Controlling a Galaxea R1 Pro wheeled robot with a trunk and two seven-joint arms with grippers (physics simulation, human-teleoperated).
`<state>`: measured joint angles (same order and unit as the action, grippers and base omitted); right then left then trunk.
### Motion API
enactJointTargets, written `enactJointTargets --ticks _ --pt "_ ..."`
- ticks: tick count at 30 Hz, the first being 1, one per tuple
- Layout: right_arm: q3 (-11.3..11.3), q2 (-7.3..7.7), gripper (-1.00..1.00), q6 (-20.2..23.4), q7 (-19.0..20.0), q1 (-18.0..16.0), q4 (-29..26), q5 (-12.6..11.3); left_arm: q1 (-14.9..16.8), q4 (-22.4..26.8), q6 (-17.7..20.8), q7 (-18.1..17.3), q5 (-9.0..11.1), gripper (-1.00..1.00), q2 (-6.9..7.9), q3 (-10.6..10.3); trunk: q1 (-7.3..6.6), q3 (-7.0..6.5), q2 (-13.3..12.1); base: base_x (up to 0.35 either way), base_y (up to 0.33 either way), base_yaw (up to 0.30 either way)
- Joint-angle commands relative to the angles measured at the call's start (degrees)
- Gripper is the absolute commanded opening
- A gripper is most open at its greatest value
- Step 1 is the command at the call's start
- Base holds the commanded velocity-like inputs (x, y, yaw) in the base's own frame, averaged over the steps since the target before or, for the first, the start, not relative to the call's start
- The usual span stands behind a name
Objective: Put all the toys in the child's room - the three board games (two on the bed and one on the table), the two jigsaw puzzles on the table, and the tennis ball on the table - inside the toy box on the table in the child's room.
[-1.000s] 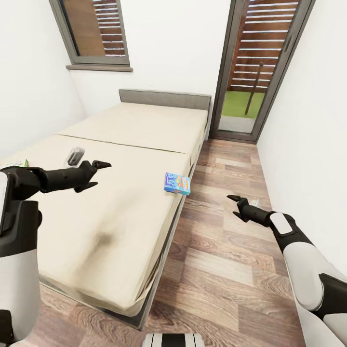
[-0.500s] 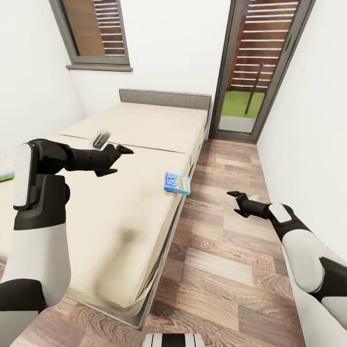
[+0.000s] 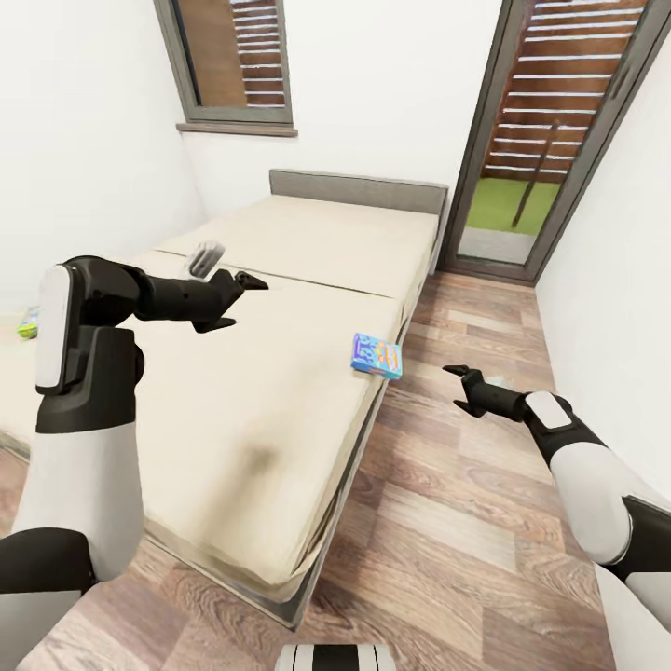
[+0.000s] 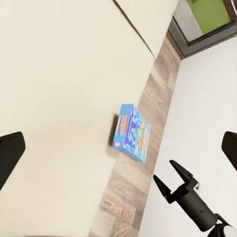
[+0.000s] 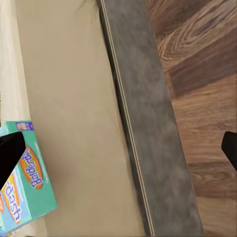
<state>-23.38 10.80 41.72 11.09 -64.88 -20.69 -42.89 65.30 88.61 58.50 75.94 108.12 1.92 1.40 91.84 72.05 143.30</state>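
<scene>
Lying at the bed (image 3: 280, 391) edge, board game (image 3: 376, 355); both arms' jaws spread, empty.

Home bedroom, bed (image 3: 280, 373), window (image 3: 233, 61), wooden floor (image 3: 466, 522)

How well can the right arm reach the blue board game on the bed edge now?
Probably yes: the blue board game lies at the bed's near edge, and the open right gripper hovers over bare floor beside it, nothing between them.
</scene>
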Motion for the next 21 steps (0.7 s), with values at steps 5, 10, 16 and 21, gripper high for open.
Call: enactJointTargets --ticks 5,10,16,21 --pt "-0.4 0.51 1.00 0.4 2.5 0.0 0.0 0.3 0.1 -0.1 0.2 0.6 0.4 1.00 0.00 -0.1 -0.01 0.05 0.0 0.000 0.000 0.293" --pt "-0.5 1.33 1.00 0.4 4.4 0.3 0.1 0.2 0.1 -0.2 0.2 0.6 0.4 1.00 0.01 -0.2 -0.01 0.05 0.0 0.000 0.000 0.260" --pt "-0.5 2.71 1.00 0.4 5.2 0.5 0.3 -0.8 0.0 -1.7 0.2 0.6 0.3 1.00 0.02 -0.3 -0.01 0.05 0.0 0.000 0.000 0.095" --pt "-0.5 4.26 1.00 0.4 5.4 0.7 0.3 -3.0 0.1 -2.7 0.2 0.7 0.2 1.00 0.02 -1.8 -0.01 0.05 0.0 0.000 0.000 0.027"
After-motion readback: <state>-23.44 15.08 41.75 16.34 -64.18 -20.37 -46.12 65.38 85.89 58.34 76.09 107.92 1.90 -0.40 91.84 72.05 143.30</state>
